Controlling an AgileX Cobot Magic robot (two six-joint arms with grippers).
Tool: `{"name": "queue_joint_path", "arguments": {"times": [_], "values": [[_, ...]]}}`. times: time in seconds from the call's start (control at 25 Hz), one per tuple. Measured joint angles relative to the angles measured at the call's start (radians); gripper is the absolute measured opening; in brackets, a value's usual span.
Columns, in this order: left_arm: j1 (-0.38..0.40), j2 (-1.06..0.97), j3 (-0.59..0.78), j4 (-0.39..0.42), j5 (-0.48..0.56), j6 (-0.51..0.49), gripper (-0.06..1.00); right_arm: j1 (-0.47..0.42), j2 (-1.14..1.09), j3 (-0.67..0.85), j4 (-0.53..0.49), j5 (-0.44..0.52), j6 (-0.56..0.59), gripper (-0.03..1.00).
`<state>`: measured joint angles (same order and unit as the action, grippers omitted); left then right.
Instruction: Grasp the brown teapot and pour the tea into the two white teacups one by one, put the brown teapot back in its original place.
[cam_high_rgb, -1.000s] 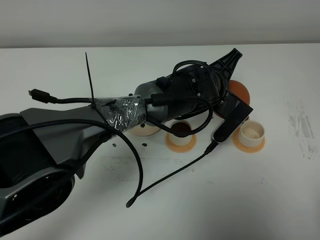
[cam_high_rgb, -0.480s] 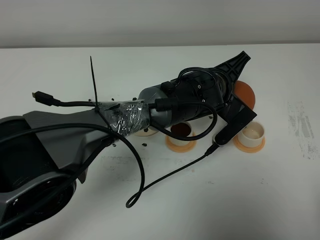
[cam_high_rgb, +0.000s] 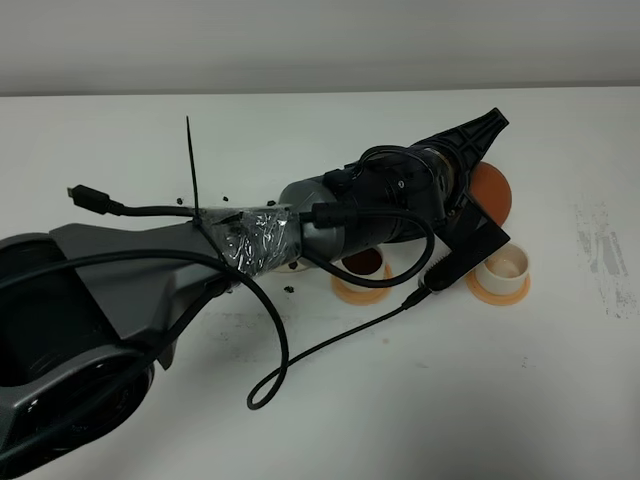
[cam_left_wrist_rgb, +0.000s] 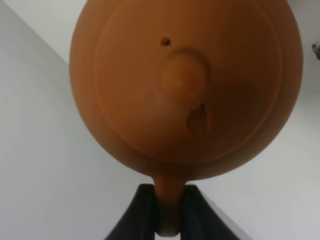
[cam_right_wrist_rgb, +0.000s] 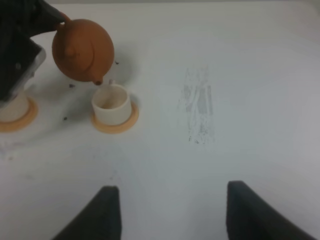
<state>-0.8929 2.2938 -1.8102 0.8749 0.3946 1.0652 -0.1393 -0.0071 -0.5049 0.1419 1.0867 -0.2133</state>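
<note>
Holding the brown teapot (cam_left_wrist_rgb: 185, 85) by its handle in my clamped left fingers (cam_left_wrist_rgb: 141, 215), spout tipped just over the right-hand white teacup (cam_right_wrist_rgb: 111, 104); right fingers (cam_right_wrist_rgb: 100, 215) half open, idle.

Left arm (cam_high_rgb: 110, 290) is a chunky grey shell filling the lower left of the frame, with crinkly silver tape (cam_high_rgb: 255, 240) wrapped mid-frame, a black zip tie (cam_high_rgb: 192, 165) sticking up and loose black cables (cam_high_rgb: 272, 340) looping off it. Left hand (cam_high_rgb: 478, 135) is ribbed matte black. Right hand (cam_right_wrist_rgb: 172, 212) is just two plain dark wedges at the bottom edge.

Brn teapot (cam_right_wrist_rgb: 82, 50), wht cup (cam_right_wrist_rgb: 111, 104) (orange coaster (cam_right_wrist_rgb: 131, 120))
</note>
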Motion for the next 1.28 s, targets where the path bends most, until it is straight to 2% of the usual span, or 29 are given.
{"name": "queue_joint_path", "arguments": {"times": [1.28], "values": [[-0.002, 0.033, 0.000, 0.164, -0.098, 0.000, 0.12, 0.000, 0.000, 0.000, 0.000, 0.000, 0.000, 0.49]]}}
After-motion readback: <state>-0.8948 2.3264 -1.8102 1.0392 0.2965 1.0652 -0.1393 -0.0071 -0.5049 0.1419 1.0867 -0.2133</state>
